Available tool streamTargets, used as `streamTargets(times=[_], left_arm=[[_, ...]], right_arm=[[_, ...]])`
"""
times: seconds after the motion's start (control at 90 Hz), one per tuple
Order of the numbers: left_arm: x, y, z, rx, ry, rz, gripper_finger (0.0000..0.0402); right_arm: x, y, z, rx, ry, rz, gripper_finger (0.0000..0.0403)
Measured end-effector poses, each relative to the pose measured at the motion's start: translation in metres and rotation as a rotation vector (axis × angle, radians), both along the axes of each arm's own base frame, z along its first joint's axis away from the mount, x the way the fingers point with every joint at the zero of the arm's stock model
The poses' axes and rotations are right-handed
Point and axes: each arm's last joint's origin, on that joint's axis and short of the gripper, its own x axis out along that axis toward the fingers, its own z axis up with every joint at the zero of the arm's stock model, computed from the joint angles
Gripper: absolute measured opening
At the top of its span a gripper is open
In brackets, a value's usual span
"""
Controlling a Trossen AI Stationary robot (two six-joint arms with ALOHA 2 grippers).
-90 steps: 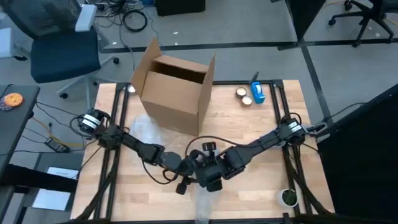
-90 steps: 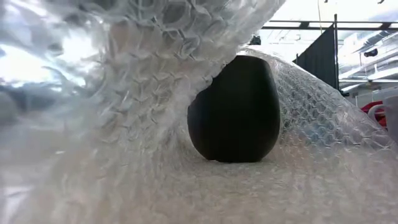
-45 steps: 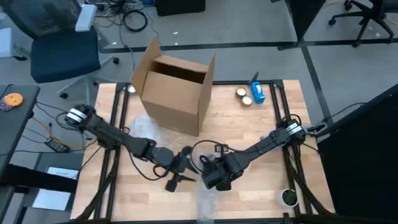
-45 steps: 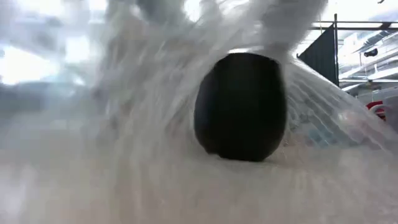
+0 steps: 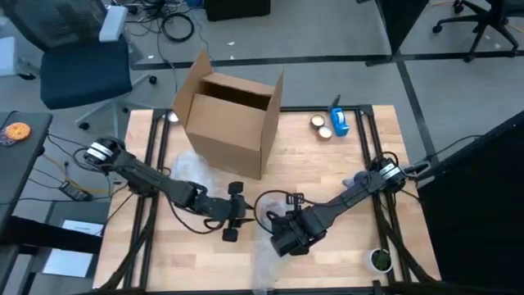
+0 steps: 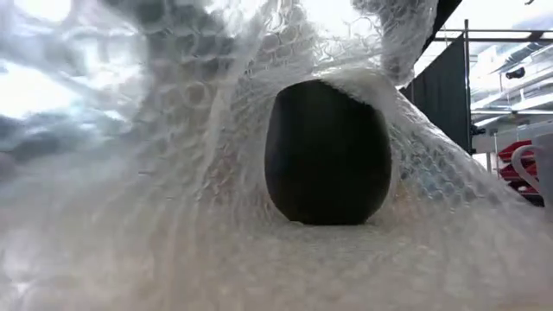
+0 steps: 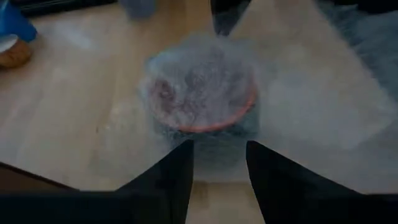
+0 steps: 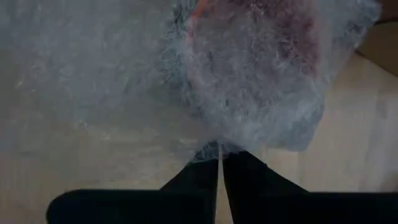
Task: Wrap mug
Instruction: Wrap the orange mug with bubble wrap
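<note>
At lower centre of the counter [image 5: 344, 176], the right end effector [image 8: 219, 163] pinches bubble wrap [image 6: 155, 173] draped over the dark mug [image 6: 327, 152], while the left end effector [image 7: 217, 163] hangs spread, empty, beside it.

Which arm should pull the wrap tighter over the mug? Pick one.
Right. Its gripper is already pinched shut on the bubble wrap draped over the mug; the left gripper is open, holding nothing.
</note>
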Motion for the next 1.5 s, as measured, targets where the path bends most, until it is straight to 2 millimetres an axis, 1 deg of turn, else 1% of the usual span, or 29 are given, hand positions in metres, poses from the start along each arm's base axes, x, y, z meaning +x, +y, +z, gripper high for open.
streamTargets(times=[0.1,0.178,0.267,0.356,0.444,0.567,0.678,0.8,0.978,1.167,1.222,1.389,1.5], left_arm=[[0.007,-0.003,-0.007,-0.002,-0.022,-0.006,0.0133],[0.008,-0.003,-0.006,0.006,-0.038,-0.017,0.0133],[0.007,-0.003,-0.003,0.003,-0.05,-0.017,0.0133],[0.008,-0.003,0.001,-0.009,-0.084,-0.018,0.0133],[0.009,-0.004,0.004,-0.003,-0.107,-0.027,0.0133],[0.009,-0.004,0.004,-0.005,-0.114,-0.03,0.0133],[0.009,-0.005,0.004,-0.015,-0.11,-0.049,0.0133],[0.01,-0.006,0.006,-0.035,-0.125,-0.069,0.0133],[0.013,-0.008,0.007,-0.062,-0.163,-0.086,0.0133],[0.014,-0.009,-0.002,-0.051,-0.114,-0.102,0.0133],[0.011,-0.008,0.001,-0.044,-0.098,-0.102,0.0133],[0.002,-0.004,0.021,-0.06,-0.147,-0.099,0.0133],[0.0,-0.005,0.024,-0.06,-0.151,-0.1,0.0133]], right_arm=[[0.001,0.0,0.0,0.018,-0.003,0.0,0.0],[0.001,0.002,0.002,0.059,0.011,0.004,0.0],[0.0,0.007,0.008,0.11,0.006,0.011,0.0],[-0.001,0.014,0.019,0.146,-0.016,0.025,0.0],[-0.001,0.021,0.033,0.171,-0.059,0.05,0.0],[-0.003,0.027,0.052,0.167,-0.133,0.087,0.0],[-0.002,0.029,0.067,0.124,-0.207,0.116,0.0],[-0.001,0.028,0.077,0.089,-0.258,0.131,0.0],[0.007,0.021,0.078,0.041,-0.306,0.124,0.0],[0.015,0.014,0.072,0.033,-0.316,0.115,0.0],[0.015,0.013,0.07,0.033,-0.315,0.114,0.0],[0.022,0.018,0.06,0.085,-0.338,0.149,0.0],[0.026,0.023,0.054,0.13,-0.345,0.221,0.0]])
